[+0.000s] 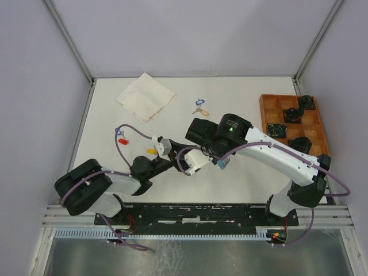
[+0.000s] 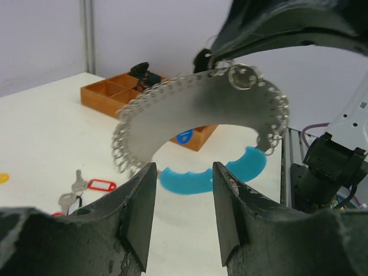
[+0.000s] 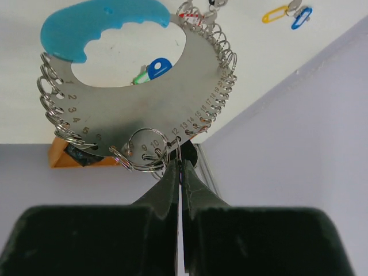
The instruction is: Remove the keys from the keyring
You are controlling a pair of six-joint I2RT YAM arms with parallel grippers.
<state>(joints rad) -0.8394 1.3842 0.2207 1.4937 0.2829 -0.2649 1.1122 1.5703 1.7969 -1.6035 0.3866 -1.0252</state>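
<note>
1. Left wrist: your left gripper (image 2: pixel 184 192) is about half open and holding nothing. The keyring (image 2: pixel 195 109) hangs just beyond it, with the blue band (image 2: pixel 210 175) lowest. I'd go in square, so the jaws catch one of the small rings (image 2: pixel 122 146) and not the plate (just my read).
2. Right wrist: the right gripper (image 3: pixel 179 167) is pinched tight on the keyring's numbered edge, so hold that side steady. I can't spot a key hanging on it. Loose keys (image 3: pixel 155 68) lie on the table behind.
3. Top: the wooden tray (image 1: pixel 261 115) sits far right, with dark bits (image 1: pixel 293 115) in four compartments (can't tell what) and the rest bare. A blue-tagged key (image 1: pixel 199 103) lies far middle, and a red-tagged key (image 1: pixel 122 138) is on the left.
</note>
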